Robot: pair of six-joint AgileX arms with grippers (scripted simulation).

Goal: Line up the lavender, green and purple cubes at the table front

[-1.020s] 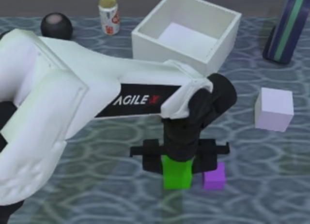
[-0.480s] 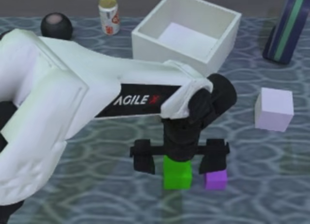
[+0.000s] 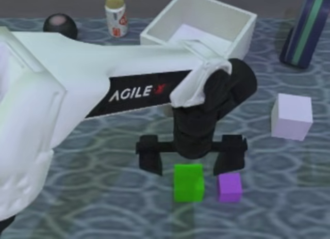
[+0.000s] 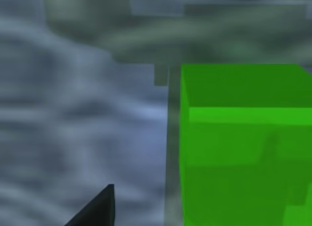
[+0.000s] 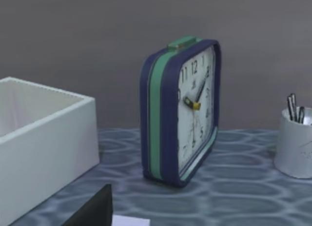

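1. Green cube [image 3: 188, 182] sits on the surface [image 3: 103, 197] at the front, purple cube [image 3: 229, 187] just beside it; left hand [image 3: 191, 155] hovers above, fingers spread apart, nothing held.
2. Judged step: green placed; lavender cube [image 3: 292, 116], well apart at right, looks next.
3. Needs a reach right and a wide grasp.
4. Count: three cubes, one per colour.
5. Right hand not in view.

Left gripper [image 3: 192, 155] lets go of the green cube [image 3: 188, 182] and lifts away from it.

A second ago its fingers were clamped on the cube's sides; now they are spread wide and sit above and behind it, clear of its top. The arm has swung toward the white box [image 3: 237, 40], covering more of its near wall.
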